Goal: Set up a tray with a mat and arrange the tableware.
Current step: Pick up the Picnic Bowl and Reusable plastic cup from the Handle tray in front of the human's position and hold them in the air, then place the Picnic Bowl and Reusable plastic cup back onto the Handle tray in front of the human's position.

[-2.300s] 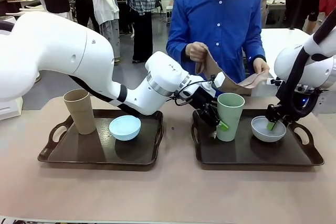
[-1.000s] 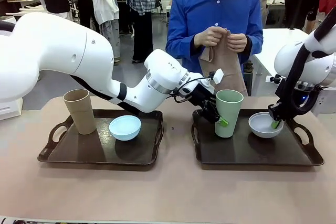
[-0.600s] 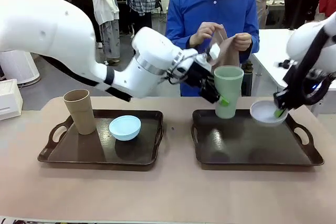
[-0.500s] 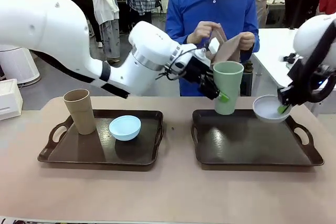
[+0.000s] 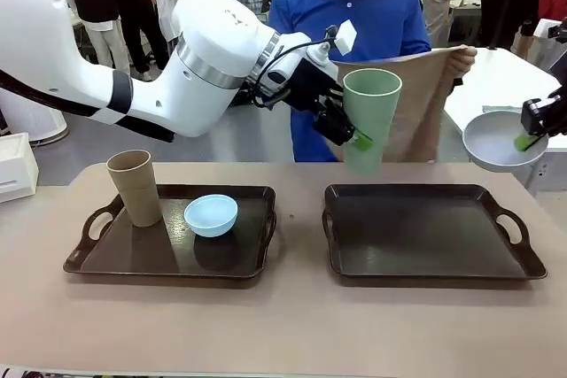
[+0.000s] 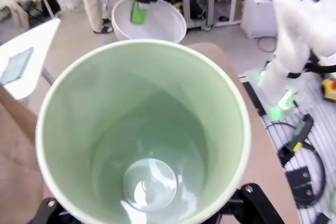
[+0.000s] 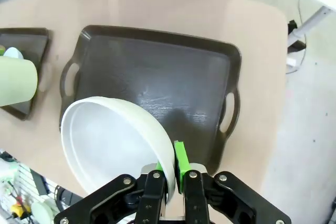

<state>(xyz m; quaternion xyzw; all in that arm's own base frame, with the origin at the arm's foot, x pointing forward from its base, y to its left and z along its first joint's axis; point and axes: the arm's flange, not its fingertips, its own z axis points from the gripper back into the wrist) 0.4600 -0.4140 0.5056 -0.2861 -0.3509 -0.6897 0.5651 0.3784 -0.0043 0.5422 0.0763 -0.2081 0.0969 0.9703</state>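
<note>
Two grips: left gripper, green tumbler; right gripper, white bowl.

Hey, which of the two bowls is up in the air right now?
The white bowl: the right gripper pinches its rim and holds it in the air, clear of both trays. The light blue bowl sits on the left tray.

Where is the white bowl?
Front view, far right: the white bowl is in the air, pinched at its rim by the right claw, up and right of the right-hand tray.
</note>
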